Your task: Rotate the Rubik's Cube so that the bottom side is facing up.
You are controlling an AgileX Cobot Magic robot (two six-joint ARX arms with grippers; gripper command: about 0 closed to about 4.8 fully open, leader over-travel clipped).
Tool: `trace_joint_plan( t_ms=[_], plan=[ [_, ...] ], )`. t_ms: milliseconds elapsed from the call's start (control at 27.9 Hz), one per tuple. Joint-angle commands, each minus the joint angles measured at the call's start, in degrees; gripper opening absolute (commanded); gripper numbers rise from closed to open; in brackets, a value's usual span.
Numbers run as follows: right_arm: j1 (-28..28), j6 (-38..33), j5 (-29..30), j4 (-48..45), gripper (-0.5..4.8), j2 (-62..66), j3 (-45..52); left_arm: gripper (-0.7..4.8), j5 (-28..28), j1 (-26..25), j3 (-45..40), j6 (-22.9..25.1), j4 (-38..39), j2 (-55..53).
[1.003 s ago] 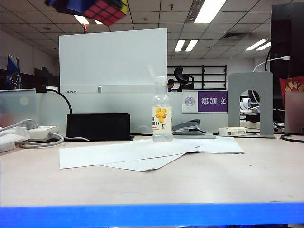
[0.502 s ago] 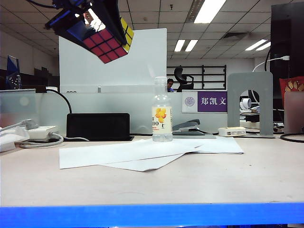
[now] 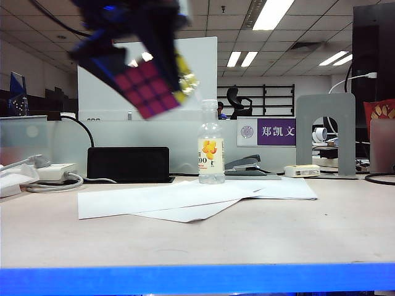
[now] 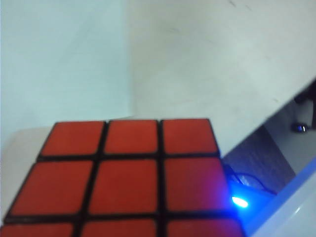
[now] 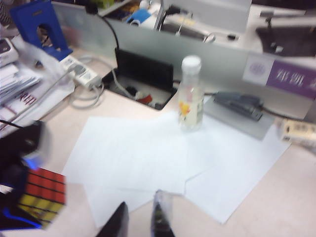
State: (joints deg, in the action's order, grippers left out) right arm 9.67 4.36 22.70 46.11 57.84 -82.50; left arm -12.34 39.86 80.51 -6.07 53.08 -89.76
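Bottle [image 3: 211, 143] stands on papers [image 3: 185, 198], below left gripper's [image 3: 133, 18] Rubik's Cube [image 3: 145, 77].

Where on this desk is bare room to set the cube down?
Bare desk lies between the paper sheets and the blue front edge; the sheets are free too. Crowded behind: bottle, stapler, power strip.

sign [image 3: 276, 132]: "郑凯文" | bottle [image 3: 211, 148] label: "00"

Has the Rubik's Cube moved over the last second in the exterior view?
Yes. The Rubik's Cube, carried by the left claw, has come down and rightward, from the ceiling edge toward the bottle cap.
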Motion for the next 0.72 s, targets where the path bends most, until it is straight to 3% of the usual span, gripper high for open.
trace_joint_plan(
  t_ms=[36, 179, 466, 573, 717],
  plan=[
    [0.11, -0.57, 0.35, -0.9, 0.71, -3.48, 2.19, 0.17, 3.23, 2.6, 2.49, -0.22, 0.26, -4.0],
    [0.11, -1.25, 0.39, -0.9, 0.72, -6.99, 3.76, 0.19, 8.72, 3.89, 8.22, 0.02, 3.8, -10.67],
    [0.11, -1.62, 0.13, 1.25, 0.72, -12.61, 3.87, 0.22, 9.94, 0.79, 23.74, -2.27, 12.85, -24.11],
    [0.09, -1.64, -0.11, 2.62, 0.72, -14.64, 4.07, 0.26, 8.35, 0.07, 27.23, -4.55, 15.39, -27.36],
    [0.11, -2.01, -0.09, 4.52, 0.72, -16.65, 4.11, 0.26, 1.79, -0.55, 28.26, -6.43, 16.06, -30.08]
  ],
)
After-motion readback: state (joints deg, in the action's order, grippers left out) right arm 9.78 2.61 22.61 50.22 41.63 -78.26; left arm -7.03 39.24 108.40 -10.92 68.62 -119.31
